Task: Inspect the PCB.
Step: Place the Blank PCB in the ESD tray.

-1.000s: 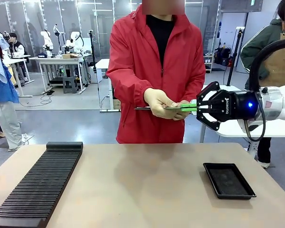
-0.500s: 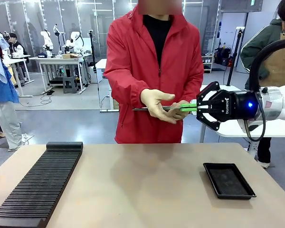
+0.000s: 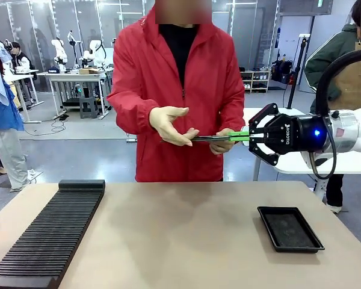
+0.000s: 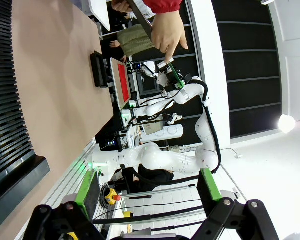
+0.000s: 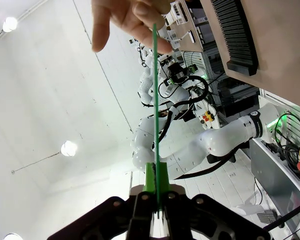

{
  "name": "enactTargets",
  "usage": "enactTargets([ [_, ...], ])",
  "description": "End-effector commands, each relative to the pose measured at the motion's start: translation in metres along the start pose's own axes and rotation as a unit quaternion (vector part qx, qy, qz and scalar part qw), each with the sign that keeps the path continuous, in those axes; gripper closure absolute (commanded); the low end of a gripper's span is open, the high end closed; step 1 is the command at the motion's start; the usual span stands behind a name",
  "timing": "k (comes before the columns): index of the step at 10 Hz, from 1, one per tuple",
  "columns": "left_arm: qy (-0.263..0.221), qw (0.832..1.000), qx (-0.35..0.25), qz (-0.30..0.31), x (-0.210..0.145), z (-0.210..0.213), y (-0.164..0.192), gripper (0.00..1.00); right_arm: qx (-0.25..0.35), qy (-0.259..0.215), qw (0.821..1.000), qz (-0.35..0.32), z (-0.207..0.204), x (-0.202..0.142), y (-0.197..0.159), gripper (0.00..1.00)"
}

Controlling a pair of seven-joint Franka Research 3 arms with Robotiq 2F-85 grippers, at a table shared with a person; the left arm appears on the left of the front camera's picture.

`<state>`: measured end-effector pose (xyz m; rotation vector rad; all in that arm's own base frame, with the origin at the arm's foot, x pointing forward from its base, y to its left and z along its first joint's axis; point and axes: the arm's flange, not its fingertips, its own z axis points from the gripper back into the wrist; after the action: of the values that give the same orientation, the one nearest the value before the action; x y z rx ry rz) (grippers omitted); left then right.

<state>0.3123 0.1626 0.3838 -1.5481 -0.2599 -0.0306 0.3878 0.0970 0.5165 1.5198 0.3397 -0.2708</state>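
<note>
Slotted rack [image 3: 48, 232]: lies on the left of the table [image 3: 180, 241], untouched; nothing of the task rests on it.

Left gripper [image 4: 150, 197]: my jaws stand spread wide with nothing between the green pads [image 4: 87, 187], well above the table on the left side, well apart from the board.

Person's hands: the hand on picture left [image 3: 171, 125] is now at the board's far end, its fingers on the board; a second ago it lay flat over the board next to the other hand. The other hand [image 3: 224, 139] pinches the board's near part, close to my right jaws. The person has also shifted toward picture left.

PCB [image 3: 219, 138]: held level in the air between the person and me, well above the table. My right wrist view shows it edge-on as a thin green line [image 5: 155, 95] running from my fingers up to the person's fingertips.

Right gripper [image 3: 251, 136]: jaws pressed together on the board's edge, as they were a second ago.

Meaning: I judge the handover half done; both of the person's hands are still on the board, so I hold steady before moving the board for inspection.

Black tray [image 3: 289, 229]: on the right of the table.
</note>
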Motion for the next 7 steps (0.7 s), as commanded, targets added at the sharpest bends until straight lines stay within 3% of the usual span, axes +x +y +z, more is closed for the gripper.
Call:
enactTargets([
  [1,-0.001,1.0,0.001,0.0,-0.0007,0.0009,-0.0001,0.0,0.0,0.0,1.0,0.002,-0.0005,-0.0014,0.001,1.0],
  [7,-0.001,1.0,0.001,0.0,-0.0007,0.0009,-0.0001,0.0,0.0,0.0,1.0,0.002,-0.0005,-0.0014,0.001,1.0],
])
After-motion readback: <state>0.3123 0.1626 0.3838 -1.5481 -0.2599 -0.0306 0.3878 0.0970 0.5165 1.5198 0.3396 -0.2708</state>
